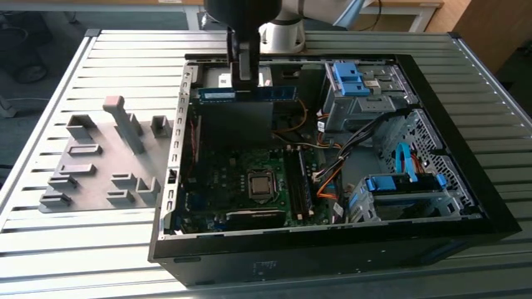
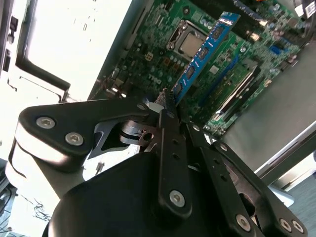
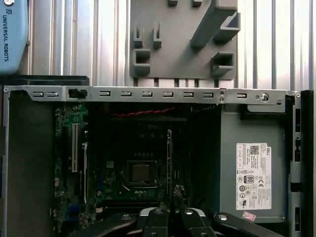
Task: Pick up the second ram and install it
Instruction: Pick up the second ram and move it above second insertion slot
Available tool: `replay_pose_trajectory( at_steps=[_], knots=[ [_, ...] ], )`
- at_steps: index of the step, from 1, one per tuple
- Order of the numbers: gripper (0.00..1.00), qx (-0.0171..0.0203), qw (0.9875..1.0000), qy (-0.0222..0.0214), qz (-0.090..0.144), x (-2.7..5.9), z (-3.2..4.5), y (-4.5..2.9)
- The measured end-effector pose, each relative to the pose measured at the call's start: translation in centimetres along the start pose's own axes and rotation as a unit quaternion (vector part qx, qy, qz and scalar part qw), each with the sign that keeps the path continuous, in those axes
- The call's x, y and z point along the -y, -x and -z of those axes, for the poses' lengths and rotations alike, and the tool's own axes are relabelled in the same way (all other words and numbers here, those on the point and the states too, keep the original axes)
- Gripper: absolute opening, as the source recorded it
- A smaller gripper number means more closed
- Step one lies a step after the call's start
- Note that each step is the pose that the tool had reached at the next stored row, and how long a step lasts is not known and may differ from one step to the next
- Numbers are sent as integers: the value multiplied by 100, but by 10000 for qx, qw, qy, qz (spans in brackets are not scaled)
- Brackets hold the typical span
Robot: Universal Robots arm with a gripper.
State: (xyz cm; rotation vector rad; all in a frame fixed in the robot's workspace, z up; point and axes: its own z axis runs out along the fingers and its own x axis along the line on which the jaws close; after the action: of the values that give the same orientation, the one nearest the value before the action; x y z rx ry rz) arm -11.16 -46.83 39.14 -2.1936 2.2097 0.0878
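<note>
Pinching the thin, flat blue-green second ram [image 2: 202, 54] edgewise, matte black fingers [image 2: 170, 143] hold it above the motherboard [image 2: 148, 59].

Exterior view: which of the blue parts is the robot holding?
The second ram, the long thin stick pinched in the gripper; the blocky blue brackets sit inside the case.

**Slatted metal table, wood behind**

A table [image 1: 108, 261] of pale metal slats spans the exterior view, its slats running from that view's left to its right. Off its left edge lies dark grey floor [image 1: 19, 140], with a dark wheel [image 1: 29, 70] standing on it. Light wooden furniture [image 1: 499, 25] stands beyond the far right corner. Strong light whitens the slats in the second wrist view.
</note>
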Motion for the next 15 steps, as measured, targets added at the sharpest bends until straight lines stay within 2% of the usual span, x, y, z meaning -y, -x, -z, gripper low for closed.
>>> replay_pose_trajectory(
  at_steps=[15],
  knots=[
    [14, 0, 10000, 0, 0, 356, 8, 3]
  ],
)
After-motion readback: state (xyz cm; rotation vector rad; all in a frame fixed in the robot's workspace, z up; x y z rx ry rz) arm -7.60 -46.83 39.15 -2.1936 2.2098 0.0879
